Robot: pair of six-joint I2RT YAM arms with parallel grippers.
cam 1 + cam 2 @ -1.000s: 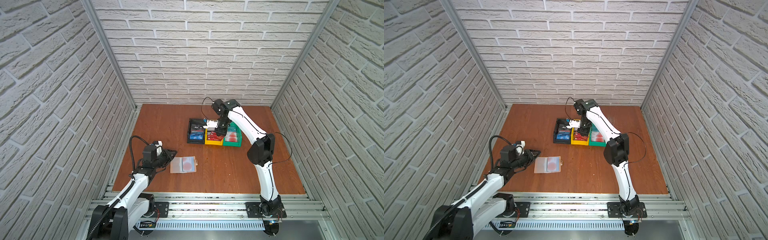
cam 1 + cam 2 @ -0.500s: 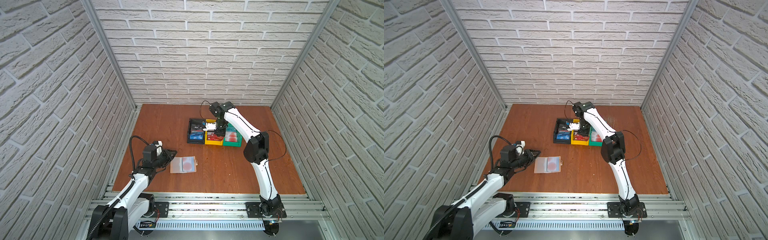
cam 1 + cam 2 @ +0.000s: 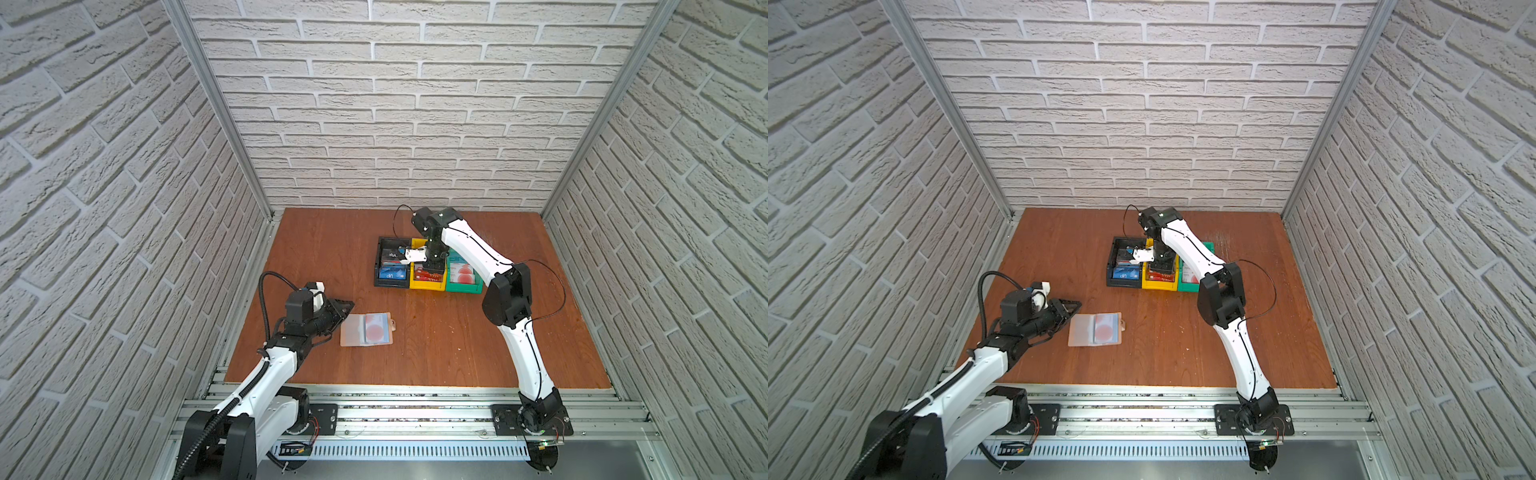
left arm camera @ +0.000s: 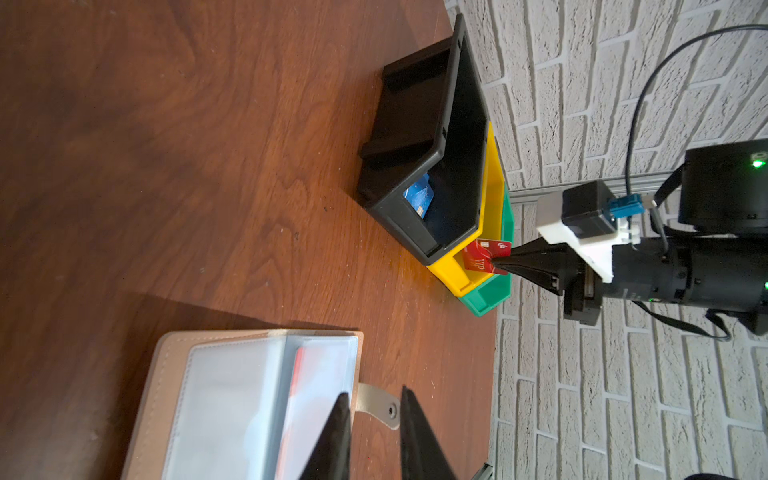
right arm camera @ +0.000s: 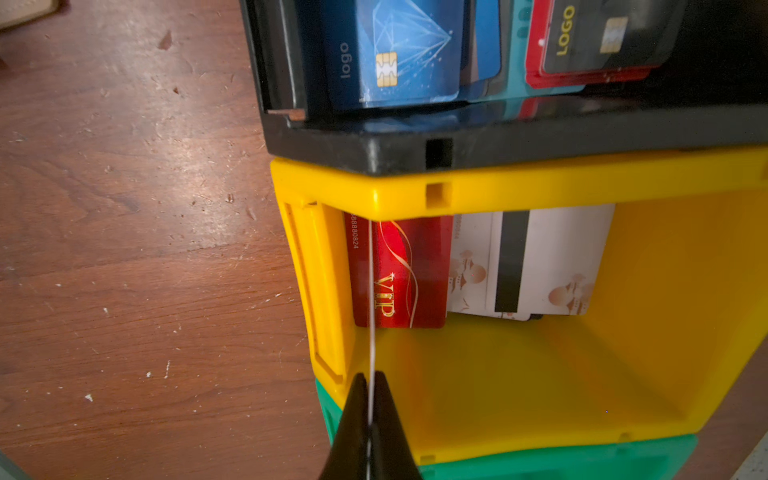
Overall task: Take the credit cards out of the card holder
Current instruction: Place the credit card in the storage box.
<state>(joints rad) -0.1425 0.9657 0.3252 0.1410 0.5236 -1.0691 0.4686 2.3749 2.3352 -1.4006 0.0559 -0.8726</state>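
A thin red plastic credit card (image 4: pixel 482 258) is being pinched by one edge in the right end effector (image 5: pixel 369 384), whose black fingers are being pressed shut on it. The card is being held on edge, hanging straight below the fingertips and partly inside the yellow plastic bin (image 5: pixel 540 183), close to that bin's low front wall. Its faces are being presented roughly parallel to that wall; which of its edges is the long one cannot be told. Directly beneath it a red VIP card (image 5: pixel 399 274) is lying flat in the bin. The release is therefore judged to be turning on one relation: card partly inside bin, with nothing between. The yellow bin is being flanked by a black plastic bin (image 5: pixel 498 141) and a green plastic bin (image 5: pixel 540 461), all touching in a row.

The right arm is being stretched well forward over the wooden bench (image 3: pixel 436 353), with its wrist pointed straight down.

Well apart, nearer the robot, the tan leather-like card holder (image 3: pixel 352 330) is lying open and flat, and a pale card with a red circle (image 3: pixel 376 330) is showing in one clear sleeve. The left arm is much the nearer to it. The left end effector (image 4: pixel 374 395) is being held some way above the bench, slanting down and just beside the holder's edge, with its fingers apart and nothing gripped.
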